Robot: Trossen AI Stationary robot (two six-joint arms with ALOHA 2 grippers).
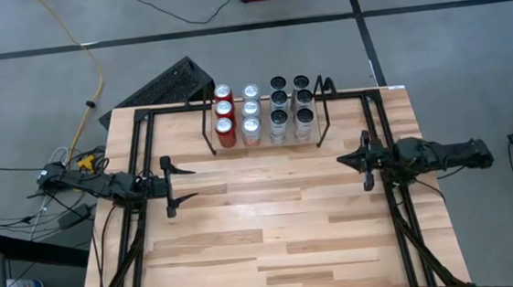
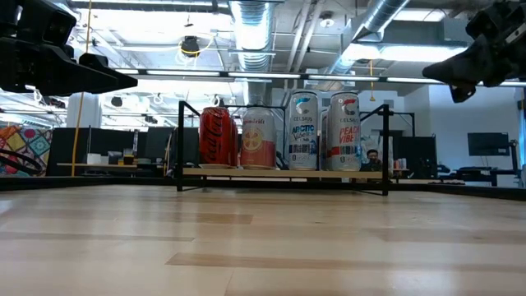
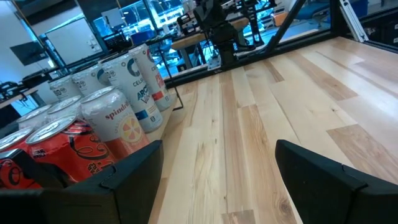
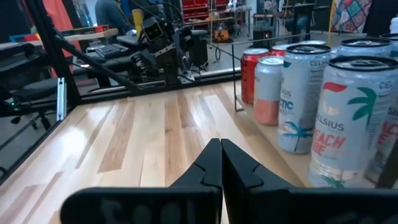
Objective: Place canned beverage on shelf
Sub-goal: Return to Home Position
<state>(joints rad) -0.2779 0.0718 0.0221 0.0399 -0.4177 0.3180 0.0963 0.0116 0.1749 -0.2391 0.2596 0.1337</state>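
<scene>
We judge the stocking done, the soda cans (image 1: pixel 251 125) standing in four files on the shelf (image 1: pixel 321 113), and homing in hand: left tool (image 1: pixel 186 185) gaping empty before the shelf's left end, right tool (image 1: pixel 342 161) pinched on nothing before its right end; next, simply park.

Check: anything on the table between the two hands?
Nothing. In the high view only bare table lies between the left hand and the right hand; the cans all stand on the shelf.

Left claw (image 1: pixel 185 185) hovers spread wide, right claw (image 1: pixel 342 161) pinched closed; both face inward, apparently level.
</scene>
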